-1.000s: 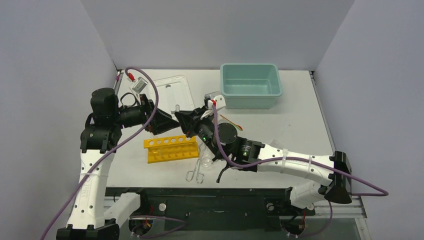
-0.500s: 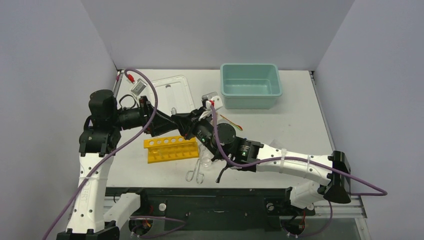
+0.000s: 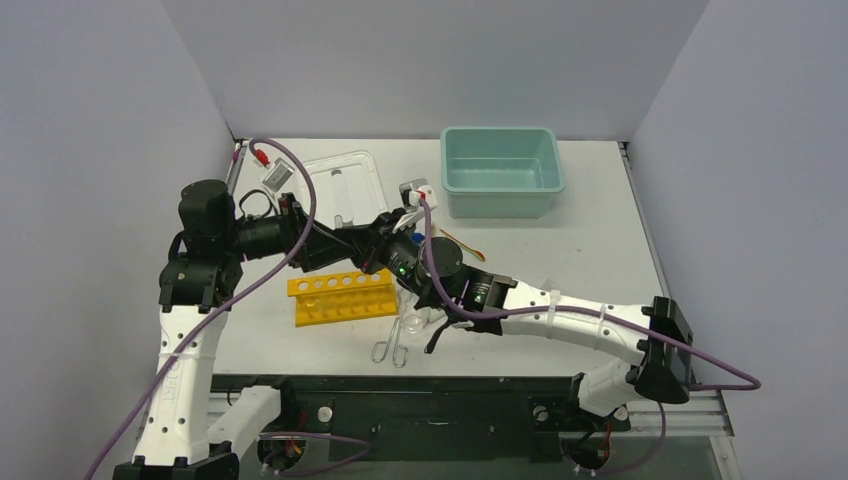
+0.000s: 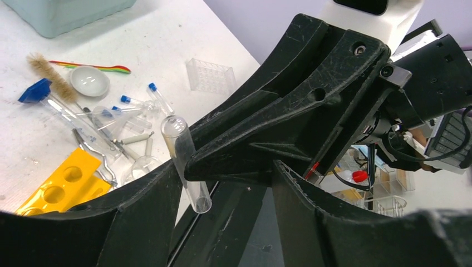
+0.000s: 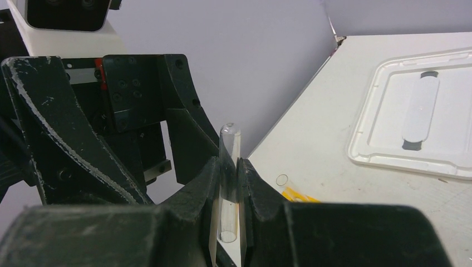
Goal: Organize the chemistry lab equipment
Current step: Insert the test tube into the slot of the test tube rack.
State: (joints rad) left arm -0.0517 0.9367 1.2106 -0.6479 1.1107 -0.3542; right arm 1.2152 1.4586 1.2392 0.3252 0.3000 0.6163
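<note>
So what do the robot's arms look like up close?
Both arms are white tubes with chunky black round joints. The left arm has grey lettering down its white part. The right arm has little green lights on its black joints. A purple cable with a red plug loops along each one. The jaws are black plastic, scratched pale at the edges.

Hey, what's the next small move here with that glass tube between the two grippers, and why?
Probably close the left gripper on the test tube: the right gripper pinches it, and the left jaws stand apart around it.
</note>
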